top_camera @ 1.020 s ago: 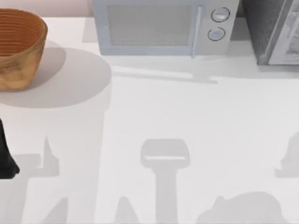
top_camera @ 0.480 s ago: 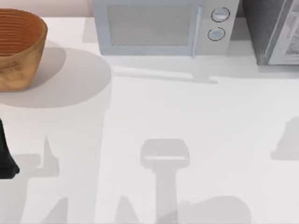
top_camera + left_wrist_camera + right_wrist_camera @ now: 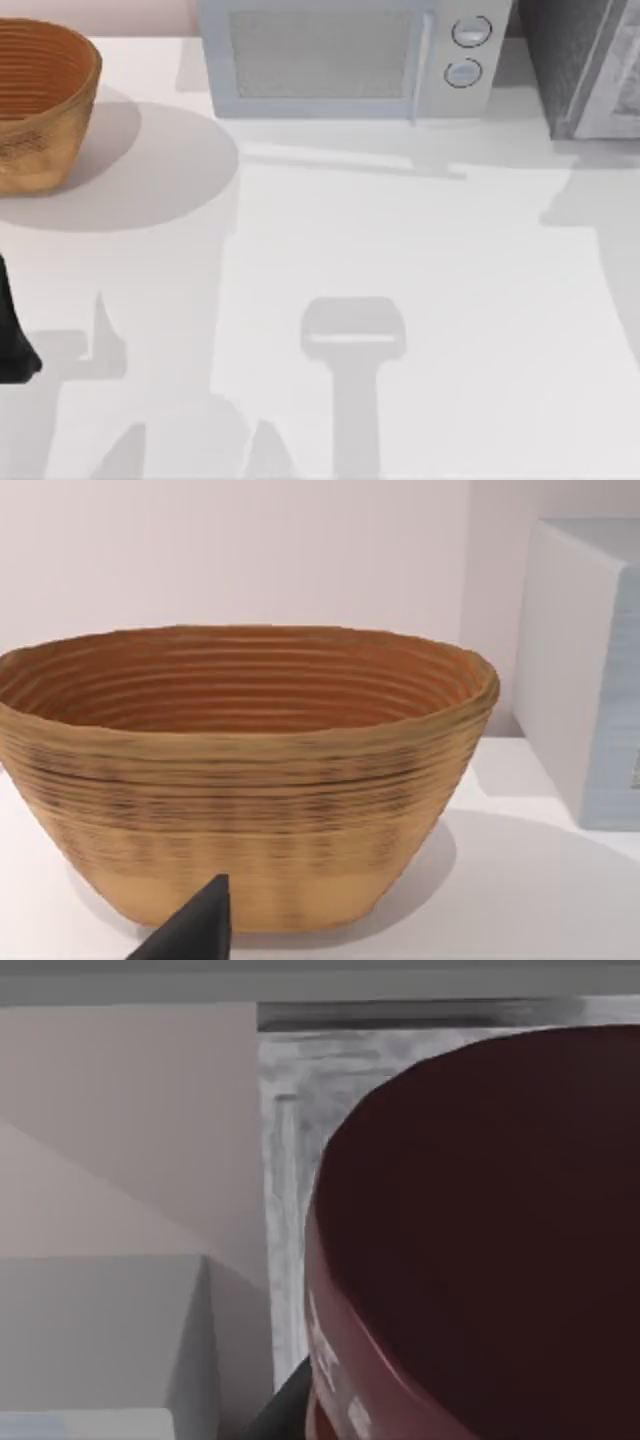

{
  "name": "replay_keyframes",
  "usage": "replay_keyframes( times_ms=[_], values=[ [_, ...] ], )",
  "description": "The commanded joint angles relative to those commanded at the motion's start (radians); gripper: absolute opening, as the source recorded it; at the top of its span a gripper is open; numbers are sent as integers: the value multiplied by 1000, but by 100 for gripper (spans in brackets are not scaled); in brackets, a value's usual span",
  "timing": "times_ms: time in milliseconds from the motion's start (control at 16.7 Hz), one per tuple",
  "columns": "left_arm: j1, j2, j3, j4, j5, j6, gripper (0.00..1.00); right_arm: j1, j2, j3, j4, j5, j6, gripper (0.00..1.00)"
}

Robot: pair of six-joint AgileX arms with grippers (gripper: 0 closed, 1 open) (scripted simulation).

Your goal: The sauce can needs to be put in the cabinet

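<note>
The sauce can (image 3: 480,1250) looms close in the right wrist view, its dark maroon top toward the camera and a strip of red label at its lower edge. One dark finger (image 3: 283,1408) of my right gripper shows beside it, and the can is held off the table. Just behind the can is the light grey door panel (image 3: 290,1160) of the cabinet. In the top view the dark speckled cabinet (image 3: 565,60) stands at the back right corner. My left arm (image 3: 10,340) is parked at the left edge, with one fingertip (image 3: 190,925) facing the basket.
A woven basket (image 3: 40,100) stands at the back left, and the left wrist view shows its wall (image 3: 240,780) nearby. A white microwave (image 3: 350,60) with two round knobs stands at the back middle, to the left of the cabinet.
The right arm's shadow has slid from the table's lower right up toward the cabinet at the back right. The left arm has not moved.
</note>
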Motion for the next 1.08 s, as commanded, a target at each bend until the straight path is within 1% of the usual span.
replay_keyframes(
  times_ms=[300, 540, 720, 1080],
  values=[
    [0, 0, 0, 0, 0, 0, 100, 54, 322, 472, -125, 39, -7, 0],
    [0, 0, 0, 0, 0, 0, 100, 83, 488, 712, -188, 59, -12, 0],
    [0, 0, 0, 0, 0, 0, 100, 92, 540, 782, -206, 66, -12, 0],
    [0, 0, 0, 0, 0, 0, 100, 89, 541, 781, -205, 65, -10, 0]
  ],
)
